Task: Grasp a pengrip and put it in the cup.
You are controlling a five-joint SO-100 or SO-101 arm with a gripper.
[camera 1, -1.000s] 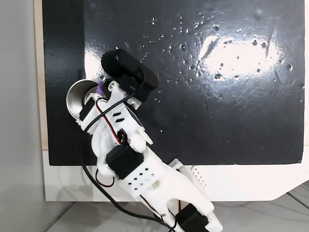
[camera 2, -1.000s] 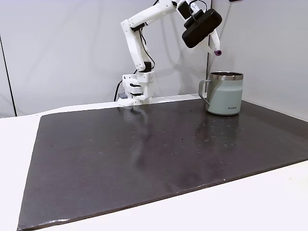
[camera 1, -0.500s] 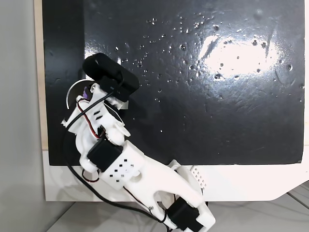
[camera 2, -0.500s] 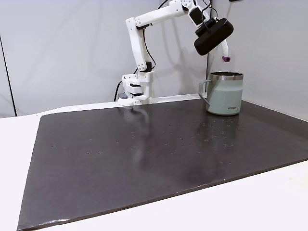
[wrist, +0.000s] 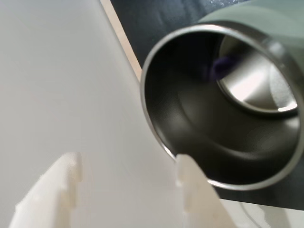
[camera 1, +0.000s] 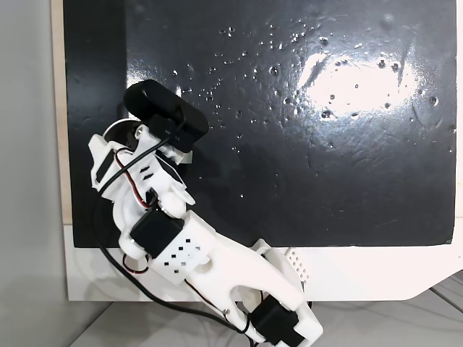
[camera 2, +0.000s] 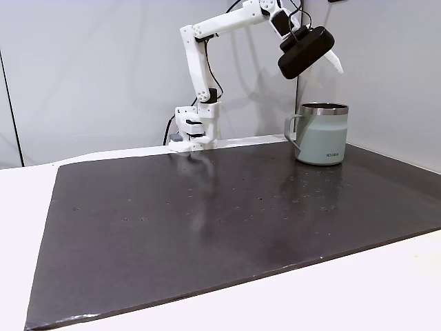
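Two white fingers (wrist: pixel 190 190) of the gripper (wrist: pixel 126 164) stand spread apart with nothing between them, directly above the cup (wrist: pixel 156 123). We see a blurred purple patch, probably the pengrip (wrist: pixel 222 65), low inside the steel interior.

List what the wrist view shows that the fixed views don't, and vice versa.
Wrist: the cup's steel inside, with a blurred purple patch in it, likely the pengrip; the gripper tips apart, nothing between them.
Fixed: the cup's handle, the arm's base, the whole dark mat.
Both: cup on the mat, gripper above its mouth.
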